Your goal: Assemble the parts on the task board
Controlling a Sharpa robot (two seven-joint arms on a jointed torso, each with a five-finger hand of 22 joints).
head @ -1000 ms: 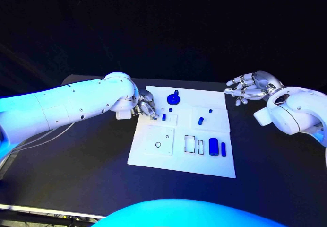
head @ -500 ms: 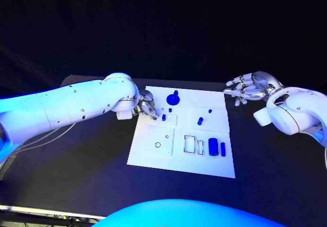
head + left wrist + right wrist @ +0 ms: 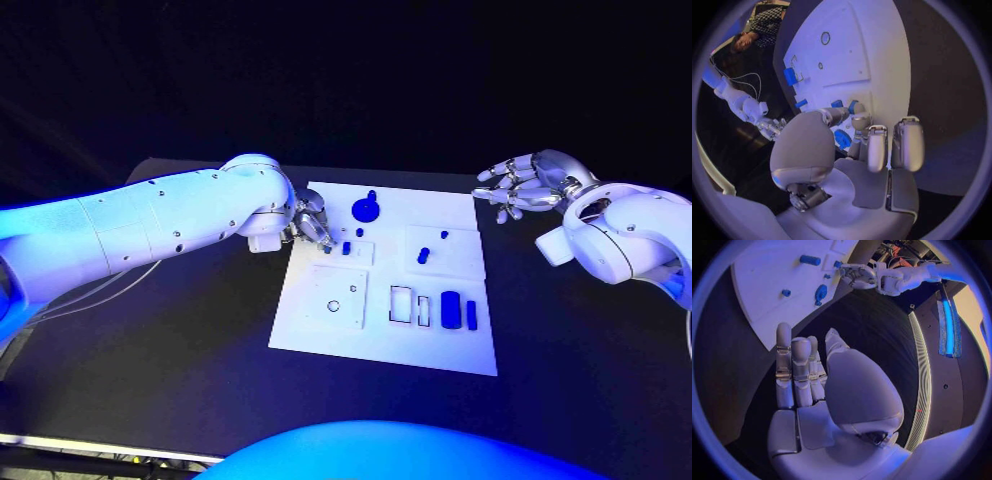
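The white task board (image 3: 387, 335) lies mid-table. My left hand (image 3: 309, 226) hovers over its left edge, thumb and one finger pinching a small blue part (image 3: 346, 247) that stands on the board; the same part (image 3: 852, 106) sits at the fingertips (image 3: 859, 116) in the left wrist view. A round blue part (image 3: 368, 209) lies at the board's far side, a short blue piece (image 3: 424, 256) in the middle, a blue cylinder (image 3: 451, 308) and a thin blue bar (image 3: 472, 315) at the right. My right hand (image 3: 526, 185) hangs off the board's far right corner, fingers spread, holding nothing.
The black table (image 3: 173, 340) surrounds the board, with bare surface on both sides and in front. Rectangular slots (image 3: 402, 304) and a round hole (image 3: 335, 306) are cut in the board. From the right wrist, the board (image 3: 767, 285) and my left hand (image 3: 857, 275) lie ahead.
My left hand's fingertips have stayed at the small blue part. The right hand has stayed in place.
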